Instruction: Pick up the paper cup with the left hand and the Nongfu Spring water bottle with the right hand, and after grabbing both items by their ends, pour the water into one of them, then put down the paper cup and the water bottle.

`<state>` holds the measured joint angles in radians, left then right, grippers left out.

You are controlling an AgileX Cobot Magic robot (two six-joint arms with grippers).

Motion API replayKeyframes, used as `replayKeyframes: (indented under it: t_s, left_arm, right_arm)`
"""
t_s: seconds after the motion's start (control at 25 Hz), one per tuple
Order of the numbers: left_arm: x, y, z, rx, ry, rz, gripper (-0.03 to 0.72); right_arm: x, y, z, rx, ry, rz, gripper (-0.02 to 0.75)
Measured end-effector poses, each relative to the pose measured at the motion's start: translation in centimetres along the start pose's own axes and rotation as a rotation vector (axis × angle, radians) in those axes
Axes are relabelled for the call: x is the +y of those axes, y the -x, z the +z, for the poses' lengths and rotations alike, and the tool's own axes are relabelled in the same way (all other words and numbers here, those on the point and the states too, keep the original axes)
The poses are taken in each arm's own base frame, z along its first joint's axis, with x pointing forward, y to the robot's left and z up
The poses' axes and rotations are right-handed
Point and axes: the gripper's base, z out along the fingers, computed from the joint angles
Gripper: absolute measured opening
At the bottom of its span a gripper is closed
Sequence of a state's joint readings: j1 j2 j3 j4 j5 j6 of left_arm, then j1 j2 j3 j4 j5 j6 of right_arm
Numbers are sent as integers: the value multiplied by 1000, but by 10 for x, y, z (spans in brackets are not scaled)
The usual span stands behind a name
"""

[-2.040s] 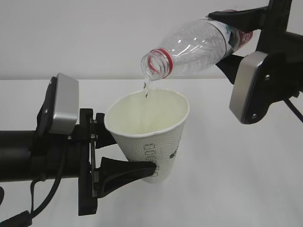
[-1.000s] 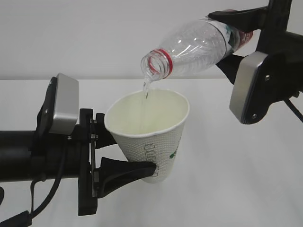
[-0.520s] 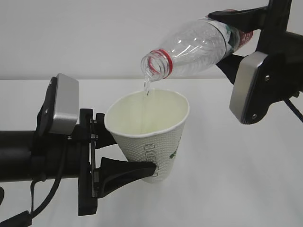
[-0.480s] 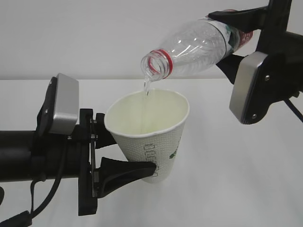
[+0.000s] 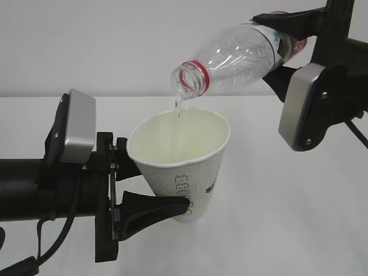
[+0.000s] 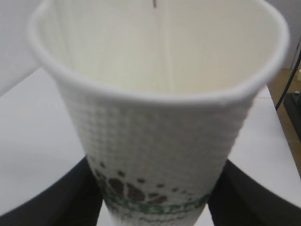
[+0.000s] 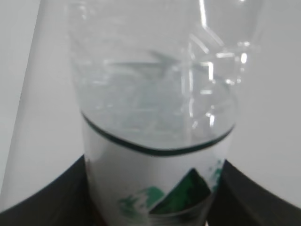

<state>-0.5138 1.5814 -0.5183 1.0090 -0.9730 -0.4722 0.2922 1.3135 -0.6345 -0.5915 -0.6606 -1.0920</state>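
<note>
Nothing has moved. One bottle (image 5: 241, 54), clamped by the right gripper (image 5: 282, 46), trickles water (image 5: 177, 109) into one cup (image 5: 184, 167), clamped by the left gripper (image 5: 152, 198)

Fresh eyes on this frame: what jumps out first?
The clear water bottle tipped neck-down at upper right, held at its labelled end by the right gripper, with a thin stream of water falling from its red-ringed mouth. Right under it, the white paper cup sits tilted in the left gripper, which clamps its lower end at centre-left. Both are held up in the air above the white table.
</note>
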Motion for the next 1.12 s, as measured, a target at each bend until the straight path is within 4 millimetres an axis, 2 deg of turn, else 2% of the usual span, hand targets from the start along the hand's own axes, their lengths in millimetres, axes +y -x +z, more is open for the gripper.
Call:
replayKeyframes:
  t_s: [1.12]
  left_arm:
    - [0, 0, 0, 0, 0, 0, 464]
  right_arm:
    - [0, 0, 0, -2, -5, -5, 451]
